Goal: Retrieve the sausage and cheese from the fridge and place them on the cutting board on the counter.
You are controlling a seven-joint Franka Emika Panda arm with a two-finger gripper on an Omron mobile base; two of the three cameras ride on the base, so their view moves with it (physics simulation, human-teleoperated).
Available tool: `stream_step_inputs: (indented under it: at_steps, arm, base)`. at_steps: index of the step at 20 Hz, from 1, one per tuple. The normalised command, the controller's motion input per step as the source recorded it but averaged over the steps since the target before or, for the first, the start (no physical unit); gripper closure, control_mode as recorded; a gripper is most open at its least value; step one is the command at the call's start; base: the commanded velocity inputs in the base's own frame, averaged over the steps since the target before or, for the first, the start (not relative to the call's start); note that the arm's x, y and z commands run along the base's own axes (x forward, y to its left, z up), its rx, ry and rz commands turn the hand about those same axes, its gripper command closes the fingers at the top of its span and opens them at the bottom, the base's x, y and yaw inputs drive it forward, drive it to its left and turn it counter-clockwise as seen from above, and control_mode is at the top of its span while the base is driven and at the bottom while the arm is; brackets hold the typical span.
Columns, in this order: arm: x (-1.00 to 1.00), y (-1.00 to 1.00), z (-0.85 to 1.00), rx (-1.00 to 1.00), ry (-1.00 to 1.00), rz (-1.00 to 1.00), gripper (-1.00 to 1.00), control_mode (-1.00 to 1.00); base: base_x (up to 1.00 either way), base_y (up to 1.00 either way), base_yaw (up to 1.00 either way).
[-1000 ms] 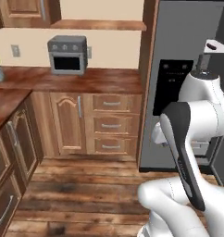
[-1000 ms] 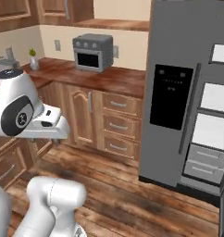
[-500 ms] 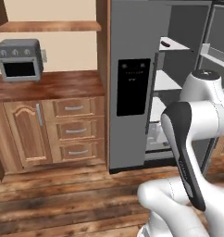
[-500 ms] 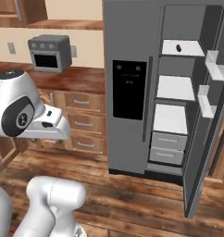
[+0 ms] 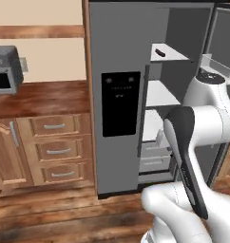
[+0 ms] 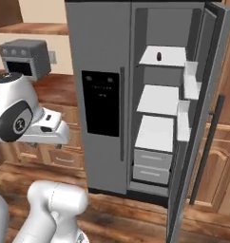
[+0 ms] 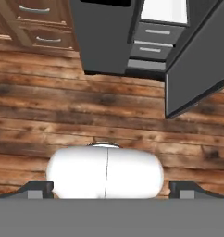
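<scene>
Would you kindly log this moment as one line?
fridge: right door open | sausage: top shelf | gripper: open, empty, over floor

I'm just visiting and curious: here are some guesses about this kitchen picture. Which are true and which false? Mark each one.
1. The right-hand door of the fridge stands open. True.
2. A small dark item, likely the sausage, lies on the top white shelf. True.
3. The end effector is clamped on the sausage. False: in the hand view its fingers are spread wide with nothing between them, pointing down at the wooden floor.
4. The black dispenser panel is on the open door. False: it sits on the closed left door.
5. The toaster oven stands on the floor. False: it sits on the counter to the left of the fridge.
</scene>
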Motion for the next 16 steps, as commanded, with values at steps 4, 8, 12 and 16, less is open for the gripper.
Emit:
stream_step_inputs:
  at_steps: [4, 8, 12, 16]
  arm:
    - [0.00, 0.00, 0.00, 0.00, 0.00, 0.00, -1.00, 1.00]
    - [0.00, 0.00, 0.00, 0.00, 0.00, 0.00, -1.00, 1.00]
    - [0.00, 0.00, 0.00, 0.00, 0.00, 0.00, -1.00, 1.00]
    - [0.00, 0.00, 0.00, 0.00, 0.00, 0.00, -1.00, 1.00]
  base:
    - [1.00, -0.66, 0.01]
    - [0.97, -0.36, 0.00]
    - [0.47, -0.11, 0.03]
    - [0.21, -0.54, 0.00]
